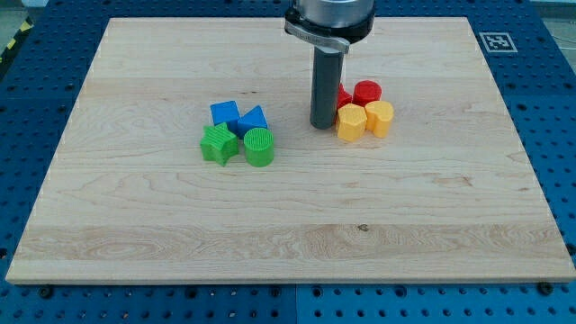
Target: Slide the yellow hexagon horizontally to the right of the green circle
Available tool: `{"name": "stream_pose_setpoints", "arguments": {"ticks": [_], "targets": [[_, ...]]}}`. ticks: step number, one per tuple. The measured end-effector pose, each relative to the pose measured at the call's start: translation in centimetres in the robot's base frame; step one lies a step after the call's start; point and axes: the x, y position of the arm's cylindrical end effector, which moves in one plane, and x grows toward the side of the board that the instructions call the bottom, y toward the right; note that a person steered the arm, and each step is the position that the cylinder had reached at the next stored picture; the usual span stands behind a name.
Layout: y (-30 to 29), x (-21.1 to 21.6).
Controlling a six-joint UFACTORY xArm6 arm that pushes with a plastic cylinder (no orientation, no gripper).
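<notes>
Where the wooden board [288, 234] lies on the blue perforated table [36, 54], two clusters of blocks are carried on it, and no other holder is seen. Toward the view's left, a blue cube [224, 114] and a blue triangular block [254, 120] are set touching, with a green star-like block [219, 144] and the green circle [259, 148] just below them, all packed close together. Toward the view's right, a second cluster is formed by a red cylinder [367, 93], a second red block [343, 97] mostly hidden behind the rod, the yellow hexagon [351, 122] and a yellow rounded block [380, 118] whose exact shape cannot be told. The yellow hexagon is seen as a squat orange-yellow piece with flat facets, upright, touching the yellow rounded block on its right side and lying just below the red pieces. It is placed to the right of the green circle, apart from it and a little higher in the view. No claw is fitted; the arm ends in a dark rod, and my tip [322, 125] is planted just beside the hexagon's left edge, between the two clusters.
</notes>
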Motion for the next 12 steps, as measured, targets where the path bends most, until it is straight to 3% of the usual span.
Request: {"name": "stream_pose_setpoints", "arguments": {"ticks": [5, 9, 12], "targets": [[4.3, 0.0], [5.3, 5.4], [9.9, 5.8]]}}
